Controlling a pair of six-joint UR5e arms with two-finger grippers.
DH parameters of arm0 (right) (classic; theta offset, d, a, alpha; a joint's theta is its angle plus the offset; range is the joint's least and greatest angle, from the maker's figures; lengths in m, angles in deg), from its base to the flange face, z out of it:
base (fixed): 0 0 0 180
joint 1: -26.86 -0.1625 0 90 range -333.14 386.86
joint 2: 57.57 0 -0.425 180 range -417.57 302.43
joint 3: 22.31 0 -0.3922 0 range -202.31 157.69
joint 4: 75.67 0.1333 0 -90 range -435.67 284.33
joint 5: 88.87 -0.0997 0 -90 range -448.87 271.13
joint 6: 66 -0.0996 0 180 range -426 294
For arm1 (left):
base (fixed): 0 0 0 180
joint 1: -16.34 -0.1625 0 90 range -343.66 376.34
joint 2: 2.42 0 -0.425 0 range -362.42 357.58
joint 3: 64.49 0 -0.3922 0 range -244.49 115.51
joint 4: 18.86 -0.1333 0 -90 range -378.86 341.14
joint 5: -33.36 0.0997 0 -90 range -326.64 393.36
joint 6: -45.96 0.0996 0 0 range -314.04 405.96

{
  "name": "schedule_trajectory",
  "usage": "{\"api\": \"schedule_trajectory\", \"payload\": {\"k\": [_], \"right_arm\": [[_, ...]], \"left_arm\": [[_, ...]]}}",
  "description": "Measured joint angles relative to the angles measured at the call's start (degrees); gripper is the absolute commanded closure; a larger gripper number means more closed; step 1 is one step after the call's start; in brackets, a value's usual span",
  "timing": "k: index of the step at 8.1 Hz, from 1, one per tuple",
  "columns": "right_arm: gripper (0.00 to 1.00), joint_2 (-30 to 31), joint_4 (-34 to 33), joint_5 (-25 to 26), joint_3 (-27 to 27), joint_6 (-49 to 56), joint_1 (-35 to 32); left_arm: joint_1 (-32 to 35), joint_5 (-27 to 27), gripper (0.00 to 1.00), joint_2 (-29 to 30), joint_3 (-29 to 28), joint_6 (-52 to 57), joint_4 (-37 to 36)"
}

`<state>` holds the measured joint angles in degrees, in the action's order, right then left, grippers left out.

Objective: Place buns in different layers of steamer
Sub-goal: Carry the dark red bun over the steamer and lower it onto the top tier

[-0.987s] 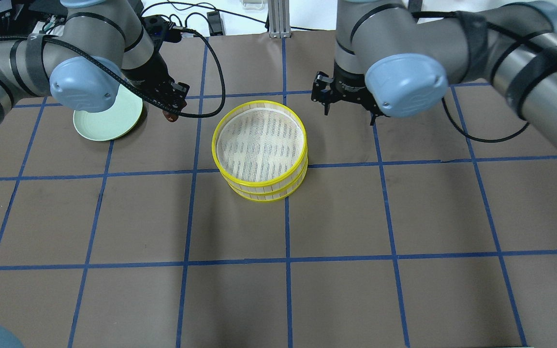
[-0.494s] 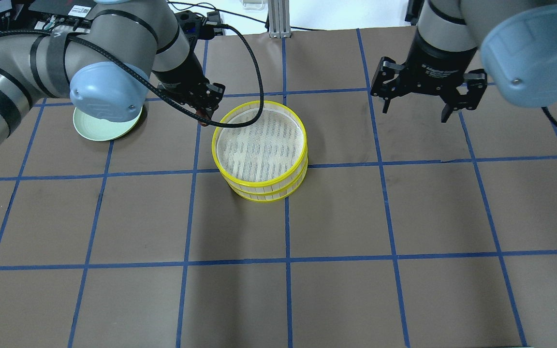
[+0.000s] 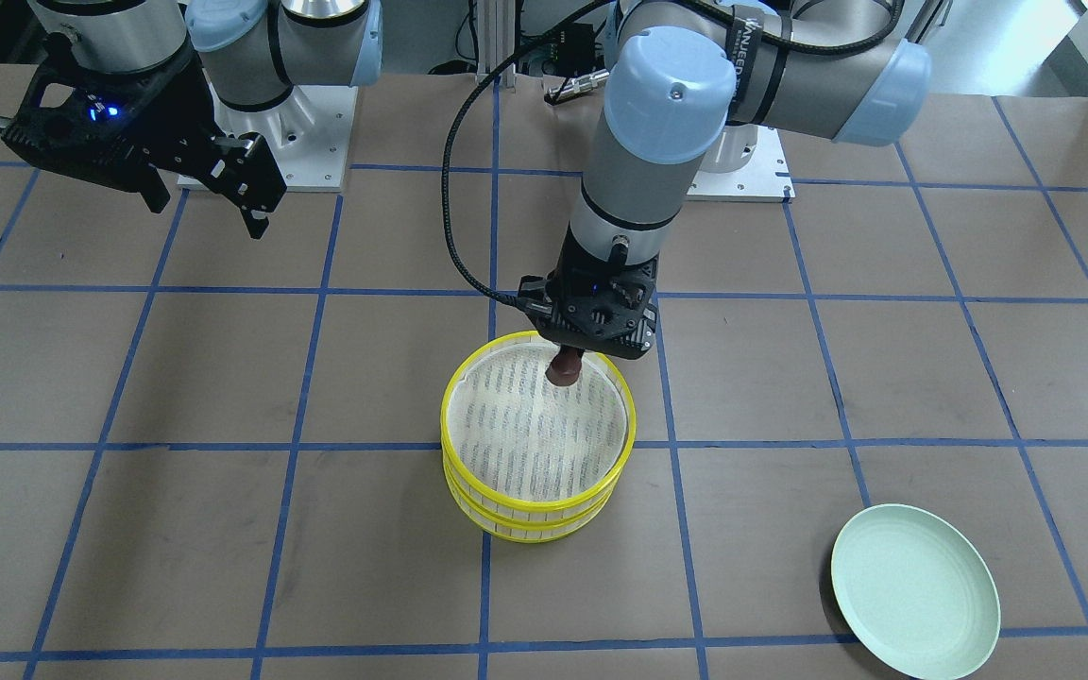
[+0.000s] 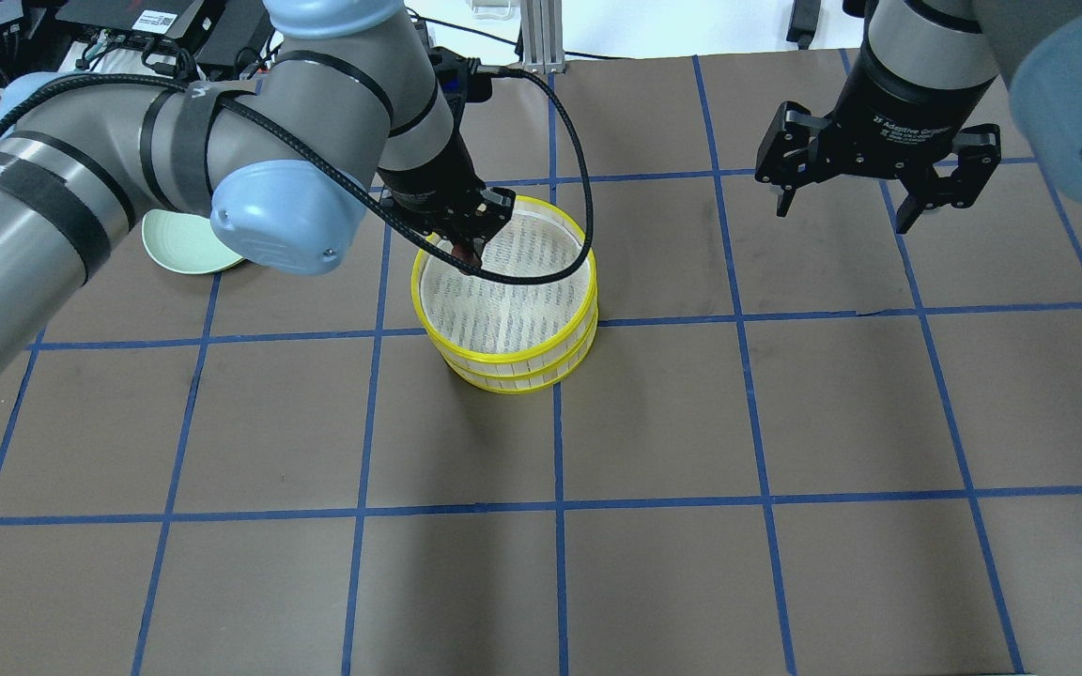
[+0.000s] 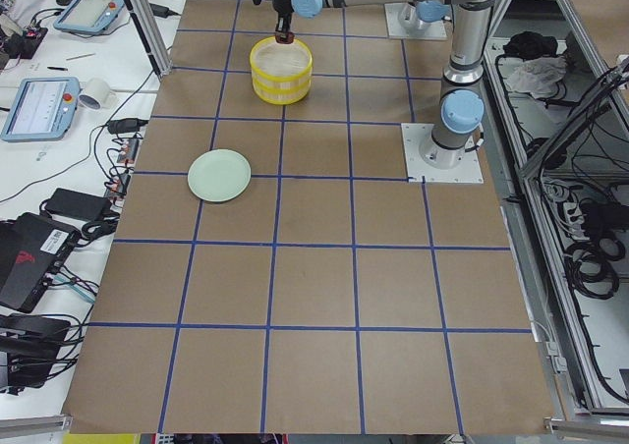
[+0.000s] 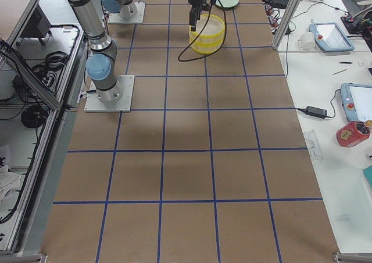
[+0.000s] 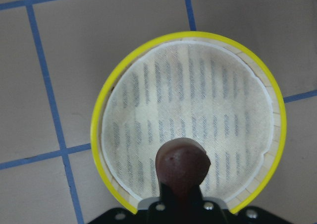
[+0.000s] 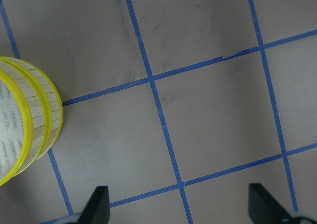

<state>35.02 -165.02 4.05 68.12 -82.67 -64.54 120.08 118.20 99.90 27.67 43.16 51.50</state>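
The steamer [image 4: 513, 368] stands mid-table as stacked yellow-rimmed layers, and its top white slotted liner [image 4: 503, 300] is bare. My left gripper [image 4: 461, 246] hangs over the back-left part of that top layer, shut on the dark reddish-brown bun [image 3: 563, 370]. The left wrist view shows this bun [image 7: 182, 165] above the liner, near the steamer's rim [image 7: 99, 120]. What lies in the lower layers is hidden. My right gripper [image 4: 844, 214] hovers open and empty over the table, well to the right of the steamer [image 8: 49, 130].
A pale green plate [image 4: 182, 249] lies left of the steamer, partly behind my left arm, with nothing on it [image 3: 915, 590]. Blue tape lines grid the brown table. A black cable [image 4: 579, 188] loops from the left wrist over the steamer's back rim.
My left gripper has carried the brown bun rightward from beside the plate to above the steamer's top layer. The right gripper has moved right, away from the steamer.
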Motion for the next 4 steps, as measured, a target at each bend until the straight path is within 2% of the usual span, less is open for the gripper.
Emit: {"api": "schedule_trajectory", "payload": {"k": [4], "right_arm": [[0.00,0.0,-0.1,-0.1,0.0,0.1,0.1]], "left_arm": [[1.4,0.4,1.00,1.4,2.7,-0.8,-3.5]]}}
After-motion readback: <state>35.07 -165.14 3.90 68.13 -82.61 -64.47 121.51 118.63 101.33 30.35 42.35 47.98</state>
